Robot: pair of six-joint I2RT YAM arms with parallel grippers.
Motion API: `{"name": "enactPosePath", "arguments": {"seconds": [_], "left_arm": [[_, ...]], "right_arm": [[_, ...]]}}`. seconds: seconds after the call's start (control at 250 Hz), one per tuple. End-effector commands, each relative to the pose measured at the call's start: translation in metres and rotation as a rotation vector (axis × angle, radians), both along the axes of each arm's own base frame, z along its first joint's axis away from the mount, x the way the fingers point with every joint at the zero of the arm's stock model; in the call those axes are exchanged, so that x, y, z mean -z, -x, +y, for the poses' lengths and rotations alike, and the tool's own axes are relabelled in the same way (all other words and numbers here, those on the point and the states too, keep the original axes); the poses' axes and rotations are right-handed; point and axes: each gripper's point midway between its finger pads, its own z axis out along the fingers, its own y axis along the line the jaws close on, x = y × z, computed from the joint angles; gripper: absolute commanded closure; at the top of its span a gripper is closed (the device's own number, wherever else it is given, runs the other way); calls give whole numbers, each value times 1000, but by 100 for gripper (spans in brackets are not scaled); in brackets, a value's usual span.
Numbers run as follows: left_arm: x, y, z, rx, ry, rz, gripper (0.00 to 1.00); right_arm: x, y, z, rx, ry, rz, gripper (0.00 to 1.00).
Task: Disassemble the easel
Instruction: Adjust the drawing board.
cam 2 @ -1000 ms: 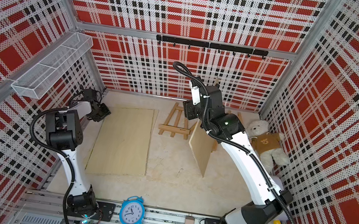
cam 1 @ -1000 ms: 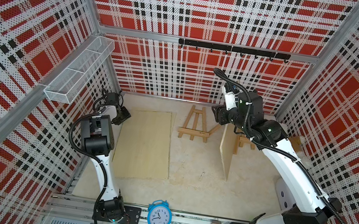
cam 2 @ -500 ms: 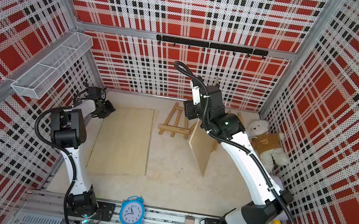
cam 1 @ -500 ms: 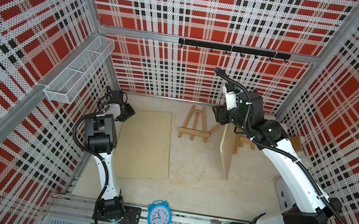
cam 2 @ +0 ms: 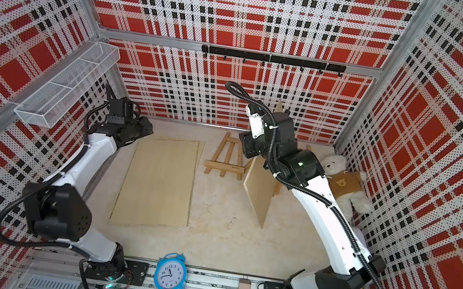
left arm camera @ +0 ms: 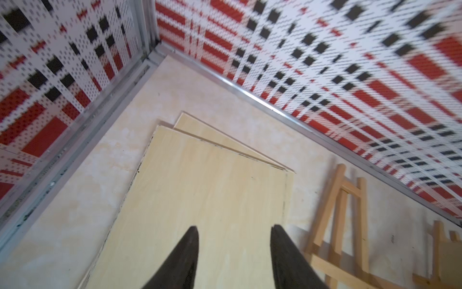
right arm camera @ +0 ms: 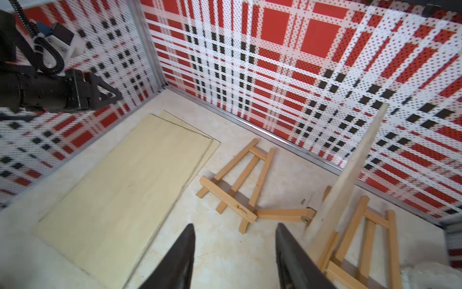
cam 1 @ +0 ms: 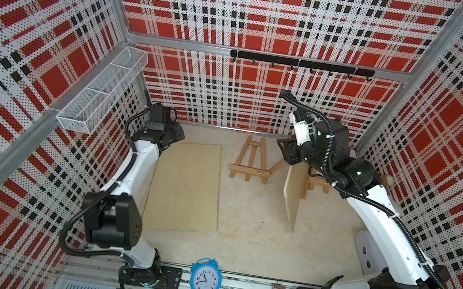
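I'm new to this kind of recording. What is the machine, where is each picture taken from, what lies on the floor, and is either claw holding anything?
The machine is two white robot arms, the left arm and the right arm, mounted at the front of a plaid-walled cell. Two pictures look down from overhead, nearly alike; the other two come from a camera on each wrist. On the floor lie two stacked flat boards, an easel lying down, and a board on edge leaning against a second easel. A teddy bear lies at the side, a blue clock at the front. The left gripper and right gripper, the dark two-finger claws, are both open and hold nothing.
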Motion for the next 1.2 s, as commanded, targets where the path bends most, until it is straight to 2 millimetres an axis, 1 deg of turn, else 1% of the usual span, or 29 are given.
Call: {"name": "enactPosePath", "arguments": {"seconds": [0.0, 0.068, 0.14, 0.2, 0.228, 0.244, 0.28, 0.34, 0.38, 0.432, 0.496, 0.552, 0.616, 0.736, 0.804, 0.88, 0.976, 1.04, 1.124, 1.197], "left_arm": [[11, 57, -2, -68, -29, 74, 52], [5, 89, -18, -59, -22, 68, 52], [5, 123, -36, -41, -17, 92, 52], [12, 151, -50, -29, 23, 126, 53], [15, 162, -51, -44, 43, 136, 53], [17, 170, -61, -20, 50, 140, 53], [24, 186, -67, -17, 57, 154, 53], [31, 212, -63, -53, 38, 165, 53], [31, 226, -56, -87, 35, 138, 53], [21, 239, -47, -129, 71, 60, 53], [-1, 249, -36, -164, 142, -60, 56], [-21, 255, -27, -182, 190, -149, 57], [-42, 257, -24, -164, 205, -214, 56], [-78, 252, -26, -140, 194, -275, 55], [-107, 247, -31, -121, 214, -344, 55], [-142, 244, -33, -101, 243, -435, 54], [-183, 244, -34, -75, 268, -541, 54], [-207, 242, -41, -37, 279, -595, 53], [-227, 235, -54, 15, 272, -623, 51], [-242, 231, -63, 44, 258, -645, 48]], "right_arm": [[-22, 47, 24, -220, -14, -48, 48], [-18, 72, 39, -297, 38, -53, 46], [-11, 95, 52, -372, 72, -39, 46], [-7, 118, 65, -467, 71, -18, 47], [-5, 129, 71, -511, 66, -11, 48], [-4, 135, 74, -536, 62, -8, 48], [0, 149, 81, -593, 53, 4, 49], [8, 169, 92, -676, 48, 32, 56], [18, 182, 100, -729, 56, 55, 61], [36, 191, 109, -763, 76, 82, 63], [60, 201, 119, -804, 102, 122, 64], [79, 204, 125, -812, 119, 149, 64], [101, 204, 130, -819, 153, 175, 64], [147, 198, 138, -824, 242, 202, 63], [176, 194, 144, -843, 295, 211, 61], [202, 192, 155, -877, 337, 215, 58], [226, 194, 177, -938, 379, 200, 56], [238, 195, 194, -968, 412, 186, 56], [258, 194, 220, -998, 470, 169, 56], [275, 190, 240, -1013, 507, 165, 56]]}}
